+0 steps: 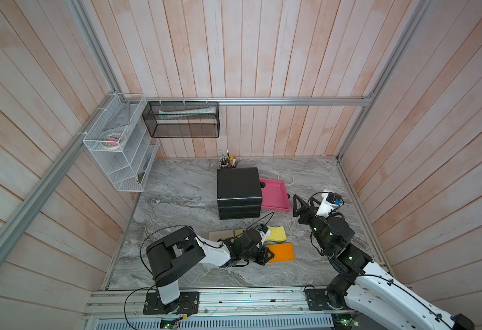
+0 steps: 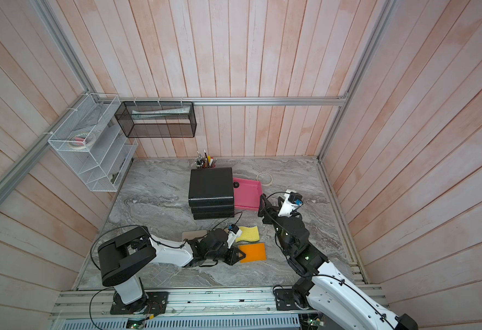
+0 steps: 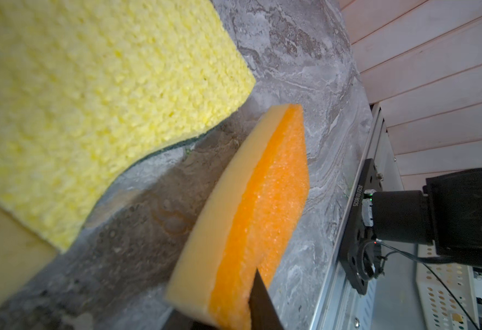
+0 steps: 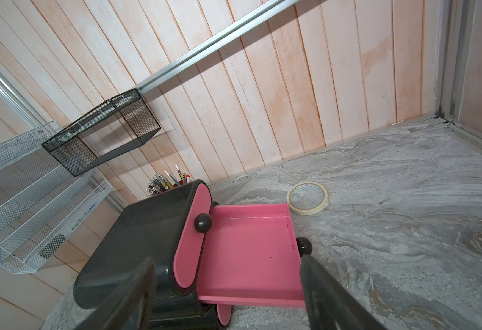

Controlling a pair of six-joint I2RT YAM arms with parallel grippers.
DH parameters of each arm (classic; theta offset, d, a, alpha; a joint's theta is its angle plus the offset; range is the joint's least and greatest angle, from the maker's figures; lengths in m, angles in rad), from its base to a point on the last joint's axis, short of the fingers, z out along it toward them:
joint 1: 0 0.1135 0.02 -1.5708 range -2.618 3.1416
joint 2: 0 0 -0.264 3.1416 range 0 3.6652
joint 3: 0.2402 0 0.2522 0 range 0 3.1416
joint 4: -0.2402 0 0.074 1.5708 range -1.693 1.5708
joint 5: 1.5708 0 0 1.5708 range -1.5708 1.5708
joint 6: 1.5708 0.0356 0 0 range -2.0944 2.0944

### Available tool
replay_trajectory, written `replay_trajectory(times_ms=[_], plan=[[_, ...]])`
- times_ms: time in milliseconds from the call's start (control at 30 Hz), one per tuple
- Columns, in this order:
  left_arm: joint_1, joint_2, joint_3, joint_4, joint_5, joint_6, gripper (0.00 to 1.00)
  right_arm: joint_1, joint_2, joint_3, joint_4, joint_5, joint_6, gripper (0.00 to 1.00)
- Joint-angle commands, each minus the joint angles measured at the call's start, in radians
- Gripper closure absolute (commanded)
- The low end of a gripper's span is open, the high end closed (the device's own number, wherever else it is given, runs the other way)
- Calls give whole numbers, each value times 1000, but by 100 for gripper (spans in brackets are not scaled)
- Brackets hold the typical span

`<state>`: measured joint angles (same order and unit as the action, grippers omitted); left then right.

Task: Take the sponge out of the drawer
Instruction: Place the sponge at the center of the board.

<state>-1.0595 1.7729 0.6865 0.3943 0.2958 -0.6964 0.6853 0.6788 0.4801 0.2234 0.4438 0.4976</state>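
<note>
1. The orange sponge (image 1: 282,251) lies flat on the table (image 1: 177,194), well clear of the open, empty pink drawer (image 1: 274,194).
2. Your left gripper (image 1: 267,255) sits at its edge, and whether the fingers pinch it cannot be told. Open fully, then lift straight up so nothing drags.
3. Your right gripper (image 1: 302,203) stands wide and empty by the drawer. Leave it.

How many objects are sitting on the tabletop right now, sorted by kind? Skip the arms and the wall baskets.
Sponges: 2 (yellow sponge, orange sponge)
Tape roll: 1
Drawer unit: 1
Pen cup: 1
Flat pieces, partly hidden: 2 (tan piece, dull yellow piece)
Total: 7
</note>
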Motion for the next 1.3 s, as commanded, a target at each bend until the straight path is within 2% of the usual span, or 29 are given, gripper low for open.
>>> replay_trajectory(times_ms=[0, 467, 967, 1133, 1200, 1267], plan=[[-20, 16, 16, -125, -83, 38, 80, -7, -8, -11, -2, 1, 9, 19], [-54, 8, 59, -249, -204, 80, 75, -15, -19, -22, -4, 8, 19, 19], [-63, -42, 25, -275, -224, 81, 69, -16, -28, -28, 1, 22, 27, 19], [-63, -50, 25, -281, -226, 86, 64, -17, -30, -28, 1, 26, 25, 19], [-63, -55, 30, -283, -230, 90, 58, -17, -30, -30, 2, 29, 24, 19], [-63, -59, 33, -288, -234, 94, 56, -17, -30, -31, 2, 30, 24, 19]])
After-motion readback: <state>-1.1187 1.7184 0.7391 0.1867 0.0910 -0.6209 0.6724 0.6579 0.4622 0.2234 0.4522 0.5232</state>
